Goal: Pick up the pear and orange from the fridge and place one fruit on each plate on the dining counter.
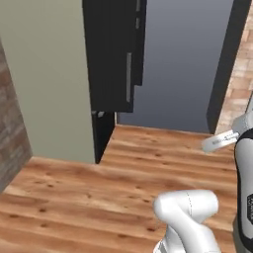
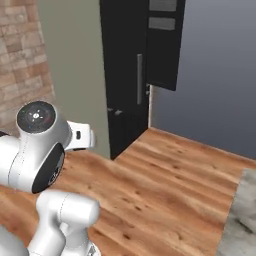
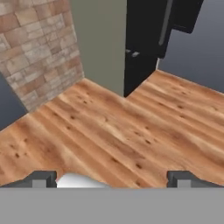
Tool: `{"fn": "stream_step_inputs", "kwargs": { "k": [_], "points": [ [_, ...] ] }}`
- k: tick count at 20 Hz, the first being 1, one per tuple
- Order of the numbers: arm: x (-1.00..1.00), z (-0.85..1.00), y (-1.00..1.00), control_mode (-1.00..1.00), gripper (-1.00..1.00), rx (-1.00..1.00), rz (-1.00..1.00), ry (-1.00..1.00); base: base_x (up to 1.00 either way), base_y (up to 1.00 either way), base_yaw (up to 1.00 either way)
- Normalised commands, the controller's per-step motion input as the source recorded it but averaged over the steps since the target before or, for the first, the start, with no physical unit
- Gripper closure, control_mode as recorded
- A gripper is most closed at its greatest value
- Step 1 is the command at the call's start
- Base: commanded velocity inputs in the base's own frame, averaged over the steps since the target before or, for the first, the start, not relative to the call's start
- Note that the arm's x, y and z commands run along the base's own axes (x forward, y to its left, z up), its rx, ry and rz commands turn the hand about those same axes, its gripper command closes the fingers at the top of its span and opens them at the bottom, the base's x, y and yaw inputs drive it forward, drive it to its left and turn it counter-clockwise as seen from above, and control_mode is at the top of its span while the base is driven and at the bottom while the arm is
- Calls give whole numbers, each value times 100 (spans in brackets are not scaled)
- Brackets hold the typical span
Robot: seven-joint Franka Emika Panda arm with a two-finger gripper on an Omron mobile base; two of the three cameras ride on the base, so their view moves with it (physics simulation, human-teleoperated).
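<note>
Above the wooden floor (image 3: 113, 131), the gripper (image 3: 112, 179) hangs empty, fingers spread wide. It faces the black fridge (image 3: 146, 48) ahead, arm folded low.

Flat, even rendered light, moderately bright, no obvious source. Wood floor (image 1: 128, 163) evenly lit, barely any cast shadows. Black fridge (image 2: 125, 75) door glossy, faint pale sheen on handle. Everything a bit soft and low-res, brick wall (image 3: 39, 48) blurry. No edge distortion.
</note>
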Motion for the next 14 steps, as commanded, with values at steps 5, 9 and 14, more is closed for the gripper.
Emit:
{"fn": "stream_step_inputs", "kwargs": {
  "k": [5,9,14],
  "points": [
    [0,0,0,100,-100,0,0,0,100,-53,-4],
    [0,0,0,100,-100,0,0,0,100,-60,1],
    [0,0,0,100,-100,0,0,0,98,-62,13]
  ]
}}
